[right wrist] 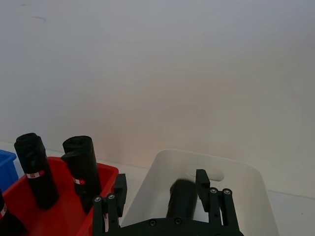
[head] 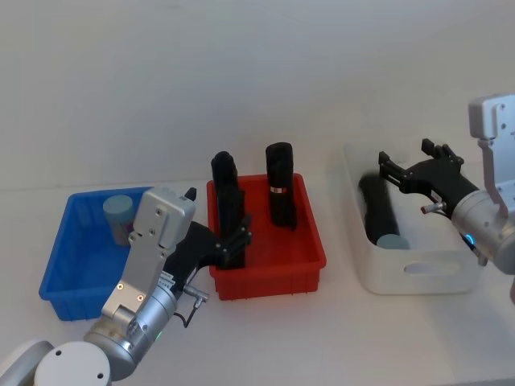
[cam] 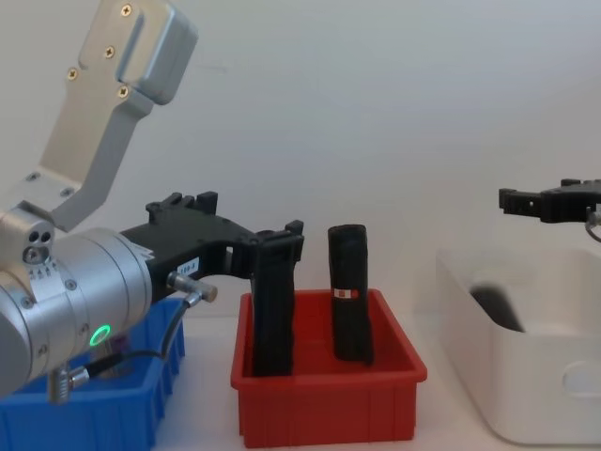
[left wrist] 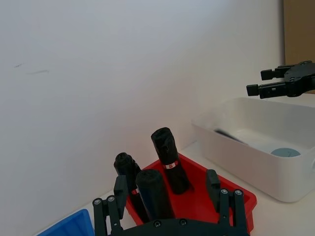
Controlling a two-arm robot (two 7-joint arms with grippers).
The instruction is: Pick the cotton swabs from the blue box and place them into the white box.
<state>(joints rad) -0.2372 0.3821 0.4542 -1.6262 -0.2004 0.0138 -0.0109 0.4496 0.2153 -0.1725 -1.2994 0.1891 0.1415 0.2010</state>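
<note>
One jar of cotton swabs (head: pixel 119 215) with a pale lid stands in the far part of the blue box (head: pixel 72 273). Another pale lid (head: pixel 392 240) shows inside the white box (head: pixel 418 277), beside a black roll (head: pixel 376 207) lying there. My left gripper (head: pixel 240 245) is open at the left side of the red bin, right of the blue box, its fingers (left wrist: pixel 120 189) flanking a black roll. My right gripper (head: pixel 385 170) hovers open above the white box (right wrist: pixel 236 172), holding nothing. The left wrist view shows the lid (left wrist: pixel 285 152) in the white box (left wrist: pixel 246 152).
A red bin (head: pixel 269 269) sits between the blue and white boxes and holds upright black rolls (head: pixel 280 183). A plain wall stands close behind. Bare white table lies in front of all the bins.
</note>
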